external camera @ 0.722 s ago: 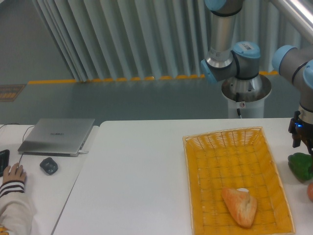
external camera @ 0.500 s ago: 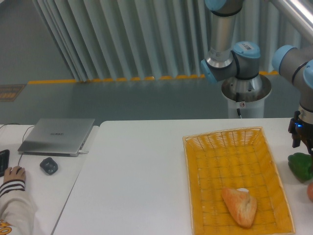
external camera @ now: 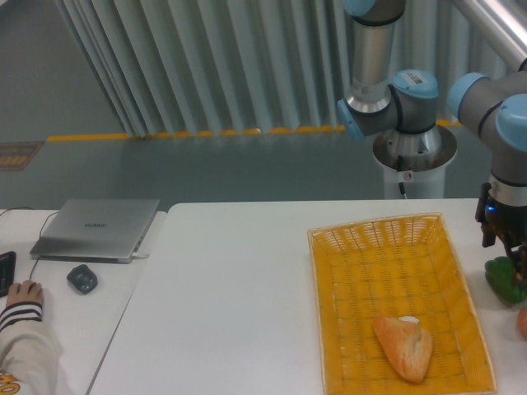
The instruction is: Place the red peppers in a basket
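On the tabletop point(external camera: 239, 280), my end effector point(external camera: 508, 253) hangs over the right-edge green pepper point(external camera: 504, 280), grip open and empty, red pepper point(external camera: 523, 322) outside the basket point(external camera: 362, 247).

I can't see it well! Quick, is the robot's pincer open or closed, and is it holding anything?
Pincer: open and empty; it sits right over the green pepper.

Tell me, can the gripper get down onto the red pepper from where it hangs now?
Probably yes. The gripper hangs by the green pepper, and the red pepper lies just nearer the camera, nothing on top of it. It is cut off by the frame edge, so its far side cannot be judged.
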Robot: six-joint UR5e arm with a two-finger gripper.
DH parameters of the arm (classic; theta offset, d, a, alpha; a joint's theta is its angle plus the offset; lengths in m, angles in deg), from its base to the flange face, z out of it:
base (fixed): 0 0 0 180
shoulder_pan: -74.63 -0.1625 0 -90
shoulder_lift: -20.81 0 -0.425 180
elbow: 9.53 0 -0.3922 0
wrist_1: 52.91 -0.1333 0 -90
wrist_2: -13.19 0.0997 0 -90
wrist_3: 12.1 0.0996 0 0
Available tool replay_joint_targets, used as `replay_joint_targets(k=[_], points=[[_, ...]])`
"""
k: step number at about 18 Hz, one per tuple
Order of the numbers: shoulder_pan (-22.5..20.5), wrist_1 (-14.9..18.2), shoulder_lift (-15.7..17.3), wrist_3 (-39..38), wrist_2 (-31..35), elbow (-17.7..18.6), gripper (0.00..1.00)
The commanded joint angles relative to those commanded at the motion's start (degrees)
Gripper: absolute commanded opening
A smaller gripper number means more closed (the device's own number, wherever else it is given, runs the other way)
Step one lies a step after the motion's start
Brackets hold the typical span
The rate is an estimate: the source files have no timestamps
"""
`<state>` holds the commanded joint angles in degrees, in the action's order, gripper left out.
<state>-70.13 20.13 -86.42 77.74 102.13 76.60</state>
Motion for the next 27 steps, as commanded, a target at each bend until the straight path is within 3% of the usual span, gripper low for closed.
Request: replay_joint_targets(k=[4, 7, 10, 16, 27], points=[[0.0, -5.7, -0.3, -7.9, 0.0, -0.4, 1.0], [-1.4, -9.8, -2.1, -9.2, -0.4, -0.7, 1.0], [-2.5, -12.6, -5.0, -17.8, -0.6, -1.8, 1.0], [-4.9, -12.8, -7.6, -26.3, -0.6, -2.5, 1.0], [-6.9, -15.5, -11.2, -28.2, -0.4, -2.8, 1.0]])
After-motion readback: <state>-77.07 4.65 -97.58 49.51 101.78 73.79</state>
